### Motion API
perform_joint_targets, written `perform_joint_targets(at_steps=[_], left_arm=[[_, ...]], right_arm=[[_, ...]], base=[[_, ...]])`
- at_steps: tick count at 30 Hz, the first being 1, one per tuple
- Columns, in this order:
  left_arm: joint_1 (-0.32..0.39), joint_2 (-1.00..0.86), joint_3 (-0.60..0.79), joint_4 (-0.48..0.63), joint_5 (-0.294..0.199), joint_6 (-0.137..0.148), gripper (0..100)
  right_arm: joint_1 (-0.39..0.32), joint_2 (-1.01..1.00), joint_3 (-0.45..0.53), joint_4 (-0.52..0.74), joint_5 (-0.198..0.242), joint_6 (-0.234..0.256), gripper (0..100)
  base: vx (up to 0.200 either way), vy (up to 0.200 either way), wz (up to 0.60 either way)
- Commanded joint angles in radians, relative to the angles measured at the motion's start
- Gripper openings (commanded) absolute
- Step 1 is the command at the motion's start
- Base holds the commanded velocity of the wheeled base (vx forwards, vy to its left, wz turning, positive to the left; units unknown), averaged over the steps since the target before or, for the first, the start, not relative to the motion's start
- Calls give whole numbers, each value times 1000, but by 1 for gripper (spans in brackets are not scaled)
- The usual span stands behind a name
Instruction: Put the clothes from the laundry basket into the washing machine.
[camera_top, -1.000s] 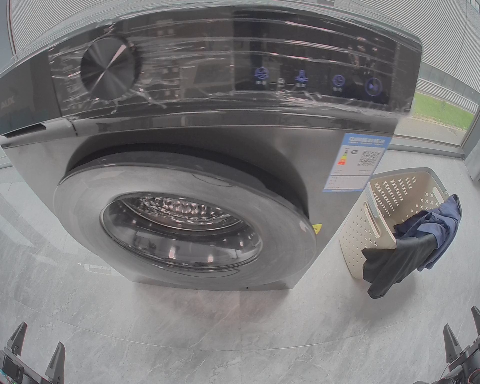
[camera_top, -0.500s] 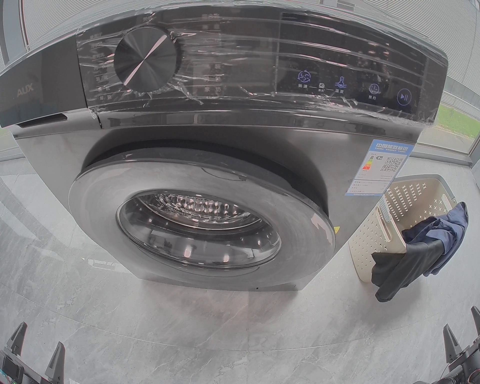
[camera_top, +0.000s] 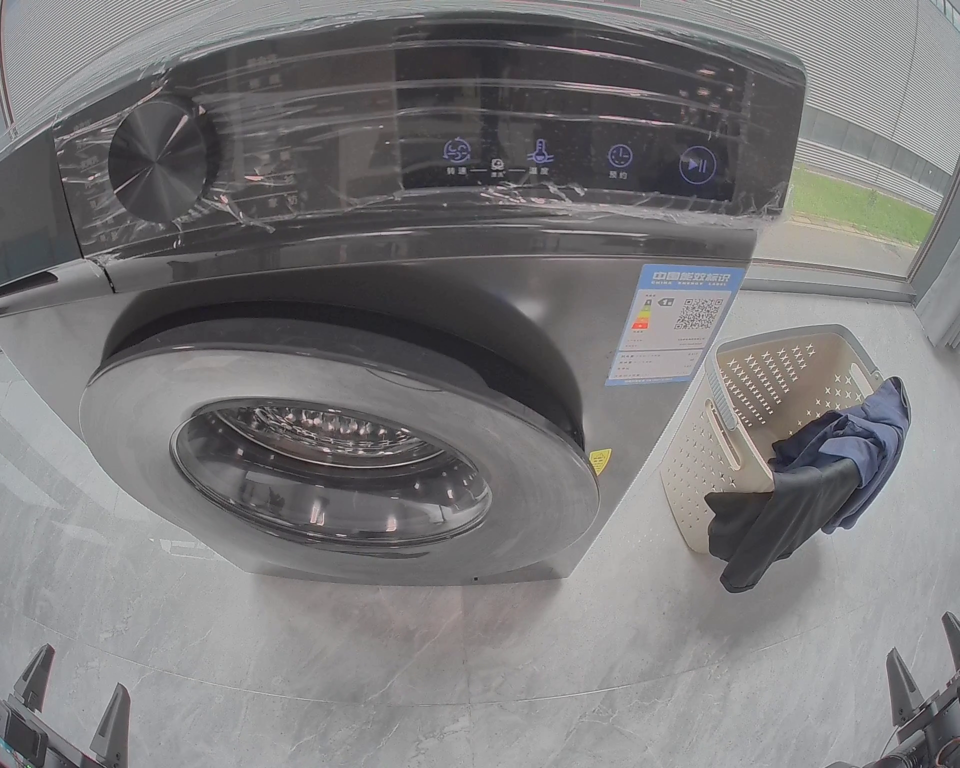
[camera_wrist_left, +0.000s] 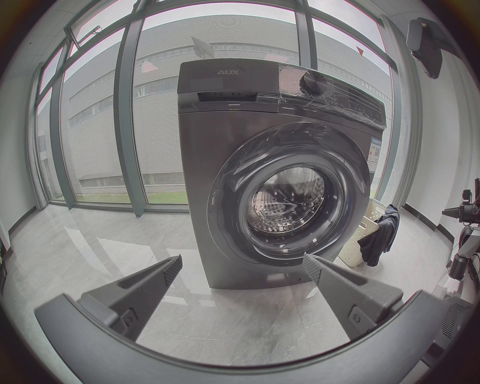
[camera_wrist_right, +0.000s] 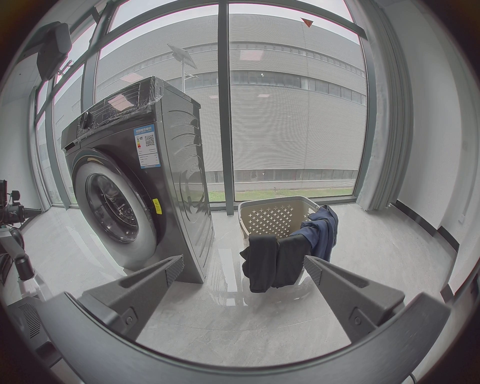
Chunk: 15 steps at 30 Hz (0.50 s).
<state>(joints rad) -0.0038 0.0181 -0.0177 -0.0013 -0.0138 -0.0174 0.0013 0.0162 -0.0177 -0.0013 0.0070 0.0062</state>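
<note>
Clothes (camera_top: 800, 490) draped over laundry basket (camera_top: 720, 450) rim — washing machine (camera_top: 400, 330) shut

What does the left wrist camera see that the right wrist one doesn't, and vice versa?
Left wrist view: the washing machine seen front-on, its steel drum visible through the closed round door. Right wrist view: the machine's side panel and the star-punched inner wall of the laundry basket, with black clothes and a blue garment draped over its rim. Both: the machine, the basket with clothes hanging out, the windows behind.
</note>
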Motion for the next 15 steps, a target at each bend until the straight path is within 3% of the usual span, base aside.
perform_joint_targets(at_steps=[1, 8, 15], left_arm=[[-1, -15, 18, 0, 0, 1, 100], [1, -15, 18, 0, 0, 5, 100], [-1, -15, 18, 0, 0, 7, 100]], right_arm=[[0, -16, 18, 0, 1, 0, 100], [0, -16, 18, 0, -1, 0, 100], [0, -16, 18, 0, 1, -2, 100]], base=[[0, 200, 0], [0, 200, 0], [0, 0, 0]])
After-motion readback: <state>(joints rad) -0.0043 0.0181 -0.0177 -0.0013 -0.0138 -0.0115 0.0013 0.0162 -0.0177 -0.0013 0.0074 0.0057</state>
